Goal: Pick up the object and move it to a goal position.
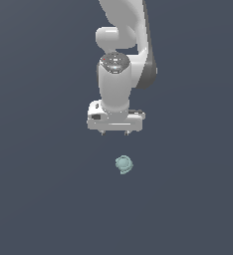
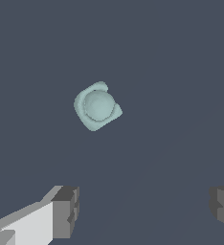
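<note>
End effector (image 1: 114, 132): your fingers stand wide apart, holding nothing.
Object (image 1: 124, 164): lies on the counter (image 1: 39, 199) apart from the end effector, not yet between your fingers.
Handling: likely light, stiff, prone to roll.
Grip: close across its ridged rim.

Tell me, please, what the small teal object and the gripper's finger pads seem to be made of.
Object: pale teal, matte, evenly shaded, with soft rounded ridges; it could be plastic or glazed ceramic, but the render leaves this open.
Finger pads: dark grey, dull, blocky, probably rubber, on the glossy white gripper, which looks like painted plastic or metal.
</note>
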You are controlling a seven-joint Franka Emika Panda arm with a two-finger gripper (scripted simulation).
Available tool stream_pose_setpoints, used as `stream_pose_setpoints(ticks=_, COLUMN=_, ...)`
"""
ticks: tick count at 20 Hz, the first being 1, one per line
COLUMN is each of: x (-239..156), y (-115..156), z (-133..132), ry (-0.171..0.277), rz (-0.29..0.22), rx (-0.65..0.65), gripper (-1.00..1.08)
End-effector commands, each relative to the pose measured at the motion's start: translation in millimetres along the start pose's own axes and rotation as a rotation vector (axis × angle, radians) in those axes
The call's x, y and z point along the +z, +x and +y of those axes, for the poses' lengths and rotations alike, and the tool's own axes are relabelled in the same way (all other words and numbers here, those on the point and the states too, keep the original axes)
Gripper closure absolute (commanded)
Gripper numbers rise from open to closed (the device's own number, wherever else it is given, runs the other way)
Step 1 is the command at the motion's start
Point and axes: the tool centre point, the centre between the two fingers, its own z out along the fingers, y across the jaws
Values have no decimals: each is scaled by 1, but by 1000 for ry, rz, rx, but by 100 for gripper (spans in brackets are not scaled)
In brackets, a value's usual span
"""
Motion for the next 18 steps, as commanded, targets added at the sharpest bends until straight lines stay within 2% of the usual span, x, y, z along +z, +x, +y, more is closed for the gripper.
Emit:
stream_pose_setpoints(ticks=1, x=0, y=0, z=0, ry=0, rz=0, rx=0, gripper=-92)
stream_pose_setpoints(ticks=9, x=-6, y=8, z=-20, ry=16, rz=13, rx=13, gripper=-92)
stream_pose_setpoints(ticks=18, x=-2, y=12, z=-21, ry=14, rz=12, rx=-17, gripper=-92)
